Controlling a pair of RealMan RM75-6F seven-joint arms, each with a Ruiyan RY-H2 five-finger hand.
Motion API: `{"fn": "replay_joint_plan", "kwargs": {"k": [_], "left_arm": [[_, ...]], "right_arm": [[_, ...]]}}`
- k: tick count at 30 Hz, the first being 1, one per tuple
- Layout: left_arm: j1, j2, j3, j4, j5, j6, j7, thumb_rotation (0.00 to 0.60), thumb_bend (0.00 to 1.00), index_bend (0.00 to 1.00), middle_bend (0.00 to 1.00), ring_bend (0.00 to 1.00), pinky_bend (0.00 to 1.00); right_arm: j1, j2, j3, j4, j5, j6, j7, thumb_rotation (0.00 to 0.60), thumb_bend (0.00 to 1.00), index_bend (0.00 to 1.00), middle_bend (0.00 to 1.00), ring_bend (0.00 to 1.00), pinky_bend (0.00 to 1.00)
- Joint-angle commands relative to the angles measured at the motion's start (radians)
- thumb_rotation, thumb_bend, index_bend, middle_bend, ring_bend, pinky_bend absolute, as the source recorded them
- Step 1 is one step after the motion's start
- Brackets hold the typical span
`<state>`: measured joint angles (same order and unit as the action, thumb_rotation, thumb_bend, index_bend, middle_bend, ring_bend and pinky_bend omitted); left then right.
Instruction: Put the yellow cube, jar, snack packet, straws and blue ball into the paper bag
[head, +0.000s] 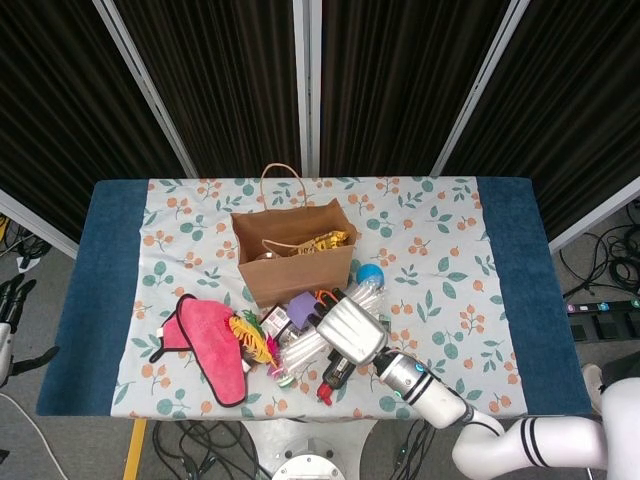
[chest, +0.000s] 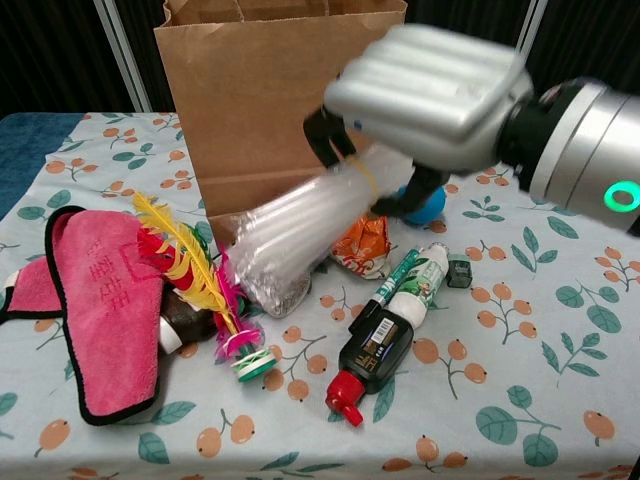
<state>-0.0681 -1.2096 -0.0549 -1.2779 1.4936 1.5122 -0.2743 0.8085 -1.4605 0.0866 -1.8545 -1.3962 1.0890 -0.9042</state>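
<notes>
The clear plastic-wrapped bundle of straws (chest: 300, 225) is held in the right hand (chest: 425, 95), fingers wrapped round its upper end, and it's lifted off the table, hanging tilted toward 7 o'clock just in front of the brown paper bag (chest: 270, 110). Left hand is partly seen at the far left edge of the head view.

Handling guess: the bundle looks very light but long and a bit floppy, with slick wrap, so it could slide or swing when gripped at one end. A hold nearer the middle would probably be steadier, and it likely has to be tipped end-first to fit the bag mouth.

From the head view, the paper bag (head: 295, 260) stands open at 12 o'clock of the pile, with a shiny gold crinkly packet (head: 325, 241) already seen inside; anything else in there can't be made out. The small blue ball (head: 371, 274) is sitting on the floral cloth at about 3 o'clock of the bag. An orange foil snack packet (chest: 362, 245) lies under the hand.
</notes>
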Motion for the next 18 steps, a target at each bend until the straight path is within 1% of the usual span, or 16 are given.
{"fn": "replay_joint_plan", "kwargs": {"k": [1, 5, 9, 10, 13, 18], "left_arm": [[-0.003, 0.001, 0.001, -0.007, 0.003, -0.004, 0.007, 0.600, 0.10, 0.08, 0.14, 0.06, 0.20], [-0.008, 0.002, 0.003, -0.020, 0.010, -0.005, 0.019, 0.600, 0.10, 0.08, 0.14, 0.06, 0.20], [-0.011, 0.008, 0.002, -0.032, 0.012, -0.005, 0.027, 0.600, 0.10, 0.08, 0.14, 0.06, 0.20], [-0.012, 0.010, 0.001, -0.035, 0.012, -0.006, 0.028, 0.600, 0.10, 0.08, 0.14, 0.06, 0.20], [-0.015, 0.015, 0.000, -0.040, 0.013, -0.007, 0.031, 0.600, 0.10, 0.08, 0.14, 0.06, 0.20], [-0.015, 0.020, -0.003, -0.048, 0.010, -0.005, 0.032, 0.600, 0.10, 0.08, 0.14, 0.06, 0.20]], "right_arm": [[-0.001, 0.145, 0.098, -0.184, -0.044, 0.076, -0.071, 0.600, 0.15, 0.54, 0.47, 0.34, 0.44], [0.021, 0.224, 0.192, -0.280, -0.025, 0.095, -0.126, 0.600, 0.15, 0.54, 0.47, 0.34, 0.44], [0.060, 0.273, 0.289, -0.314, 0.026, 0.101, -0.172, 0.600, 0.15, 0.54, 0.48, 0.35, 0.45], [0.077, 0.282, 0.320, -0.308, 0.049, 0.099, -0.185, 0.600, 0.15, 0.54, 0.48, 0.36, 0.45], [0.135, 0.293, 0.385, -0.252, 0.114, 0.082, -0.230, 0.600, 0.15, 0.55, 0.48, 0.36, 0.45], [0.238, 0.259, 0.437, -0.107, 0.221, 0.061, -0.317, 0.600, 0.15, 0.55, 0.48, 0.36, 0.45]]}}
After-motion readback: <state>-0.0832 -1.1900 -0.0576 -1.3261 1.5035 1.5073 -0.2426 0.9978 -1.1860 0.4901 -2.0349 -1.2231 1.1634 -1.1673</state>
